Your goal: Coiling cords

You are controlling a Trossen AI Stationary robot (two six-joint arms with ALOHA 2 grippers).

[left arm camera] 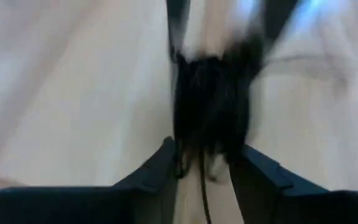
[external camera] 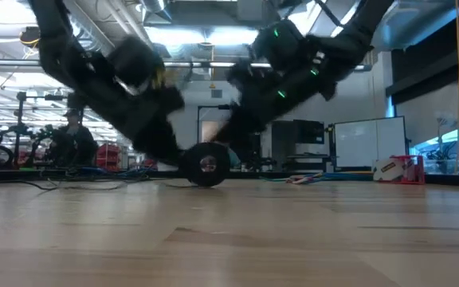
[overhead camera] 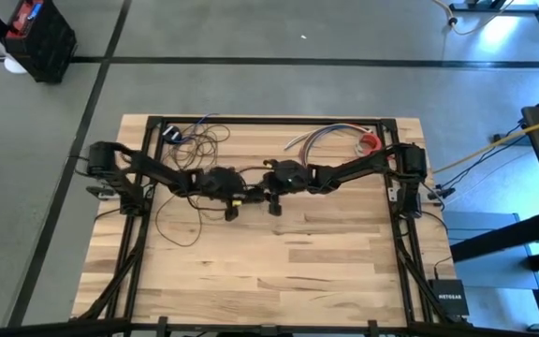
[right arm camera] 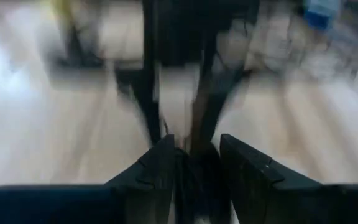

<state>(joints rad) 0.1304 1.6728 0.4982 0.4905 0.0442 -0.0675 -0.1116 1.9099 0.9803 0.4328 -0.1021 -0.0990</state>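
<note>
Dark cords [left arm camera: 213, 102] between left gripper [left arm camera: 205, 165] fingers.

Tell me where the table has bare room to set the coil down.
Free: the near half of the table, below both grippers. Crowded: the far edge, with the cords at the left corner and multicoloured wires at the right.

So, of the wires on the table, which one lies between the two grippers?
The thin dark cord, which trails from its loops near the far left edge to the table's middle. The multicoloured wire bundle lies apart, near the far right edge, touched by neither gripper.
</note>
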